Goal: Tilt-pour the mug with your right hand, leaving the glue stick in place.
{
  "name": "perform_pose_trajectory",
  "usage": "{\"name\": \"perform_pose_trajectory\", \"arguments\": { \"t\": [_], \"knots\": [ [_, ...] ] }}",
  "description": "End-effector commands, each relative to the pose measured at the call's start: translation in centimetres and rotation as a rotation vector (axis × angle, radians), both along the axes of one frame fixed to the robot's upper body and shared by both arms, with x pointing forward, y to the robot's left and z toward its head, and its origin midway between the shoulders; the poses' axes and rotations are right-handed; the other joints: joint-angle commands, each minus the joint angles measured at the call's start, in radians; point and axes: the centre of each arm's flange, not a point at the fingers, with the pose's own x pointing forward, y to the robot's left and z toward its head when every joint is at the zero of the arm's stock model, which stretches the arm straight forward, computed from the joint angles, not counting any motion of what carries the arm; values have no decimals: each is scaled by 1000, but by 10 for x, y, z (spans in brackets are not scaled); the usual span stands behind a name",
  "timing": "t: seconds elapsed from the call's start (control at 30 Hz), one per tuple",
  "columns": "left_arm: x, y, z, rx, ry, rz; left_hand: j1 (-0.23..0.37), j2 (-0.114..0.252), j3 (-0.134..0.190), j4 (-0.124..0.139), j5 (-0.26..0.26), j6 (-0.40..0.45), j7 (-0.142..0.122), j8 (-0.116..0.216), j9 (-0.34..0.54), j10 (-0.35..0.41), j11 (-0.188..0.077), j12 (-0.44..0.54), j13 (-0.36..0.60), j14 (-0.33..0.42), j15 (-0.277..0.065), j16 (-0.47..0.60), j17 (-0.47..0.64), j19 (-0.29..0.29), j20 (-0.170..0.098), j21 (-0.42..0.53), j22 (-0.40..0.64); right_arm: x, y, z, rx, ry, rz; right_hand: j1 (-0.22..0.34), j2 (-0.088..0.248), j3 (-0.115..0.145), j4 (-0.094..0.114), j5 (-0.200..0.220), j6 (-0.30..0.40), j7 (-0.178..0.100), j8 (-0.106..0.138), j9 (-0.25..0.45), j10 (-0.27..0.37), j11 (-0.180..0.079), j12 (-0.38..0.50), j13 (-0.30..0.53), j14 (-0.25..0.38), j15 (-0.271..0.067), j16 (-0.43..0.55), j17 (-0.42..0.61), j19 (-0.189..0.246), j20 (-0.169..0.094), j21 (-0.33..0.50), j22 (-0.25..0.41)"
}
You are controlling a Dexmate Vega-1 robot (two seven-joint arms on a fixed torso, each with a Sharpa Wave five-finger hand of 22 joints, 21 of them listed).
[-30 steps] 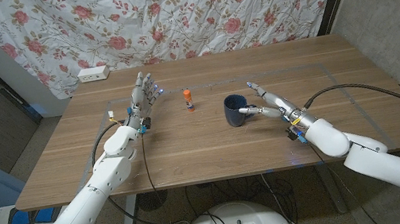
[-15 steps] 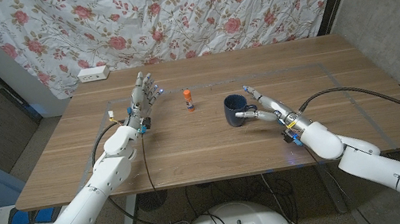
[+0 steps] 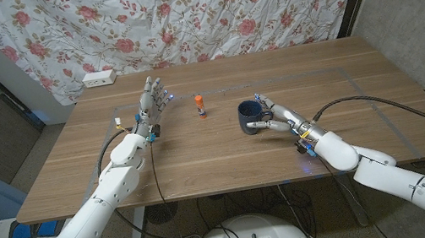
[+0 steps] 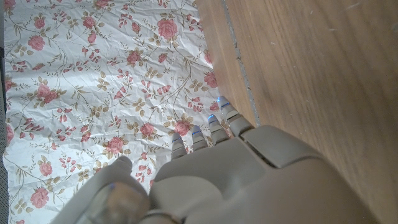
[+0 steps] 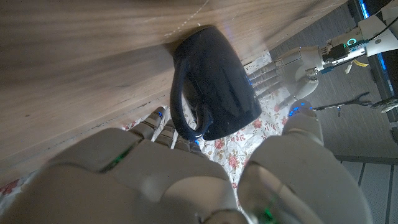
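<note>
A dark blue mug (image 3: 250, 116) stands upright on the wooden table (image 3: 202, 159), right of the middle, its handle turned toward my right hand (image 3: 278, 114). That hand's fingers are spread around the handle, one raised over the rim, and they have not closed. In the right wrist view the mug (image 5: 217, 81) sits just beyond my right hand (image 5: 186, 180), with fingertips at the handle loop. An orange-capped glue stick (image 3: 200, 106) stands upright to the mug's left. My left hand (image 3: 150, 101) stands at the far left with fingers apart, holding nothing; the left wrist view shows its palm (image 4: 236, 174).
A white power strip (image 3: 99, 79) lies at the table's back left corner. A floral curtain (image 3: 204, 9) hangs behind the table. A black cable (image 3: 380, 97) trails across the table's right side from my right arm.
My right hand has slid left toward the mug, and its fingers now reach around the handle. The mug, the glue stick and my left hand have not moved.
</note>
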Motion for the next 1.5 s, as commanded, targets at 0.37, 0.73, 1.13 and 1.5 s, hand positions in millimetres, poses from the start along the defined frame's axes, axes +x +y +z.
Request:
{"name": "perform_pose_trajectory", "arguments": {
  "t": [0.37, 0.73, 1.13, 1.5],
  "knots": [
    [0, 0, 0, 0, 0, 0, -3, 119, 6, 1, 4, -2, -6, 7, 3, -4, -6, 4, 5, 8, -4, 5, 5, 9, 0, 6, 3, 12, 10, -5, 46, 4, 20, 73, -7, 16, -5, 20, -27, -8, 29, 6, 66, -11, 15, 6, 67, -21, 22, -1, 54, -8, 12, 2],
    [0, 0, 0, 0, 0, 0, -3, 119, 6, 1, 4, -3, -7, 6, 3, -4, -6, 4, 5, 8, -3, 5, 5, 9, 0, 6, 3, 19, 9, -2, 78, 5, 39, 113, -18, 20, 6, 27, 84, -23, 73, 16, 153, -26, 33, 18, 139, -39, 33, 2, 116, -26, 15, 2],
    [0, 0, 0, 0, 0, 0, -3, 119, 6, 1, 4, -3, -7, 6, 3, -4, -5, 4, 5, 7, -4, 5, 5, 9, 0, 6, 3, 21, 7, -1, 115, -21, 29, 146, -13, 27, 9, 37, 212, -4, 132, 28, 258, -39, 59, 39, 253, -72, 63, 10, 199, -51, 20, 2],
    [0, 0, 0, 0, 0, 0, -3, 119, 6, 1, 4, -2, -7, 7, 3, -3, -7, 4, 5, 8, -3, 5, 5, 9, -1, 6, 3, 23, 10, -2, 127, -58, 9, 226, -31, 38, -6, 61, 269, 0, 166, 35, 343, -56, 81, 59, 338, -108, 82, 15, 283, -83, 25, 2]
  ]
}}
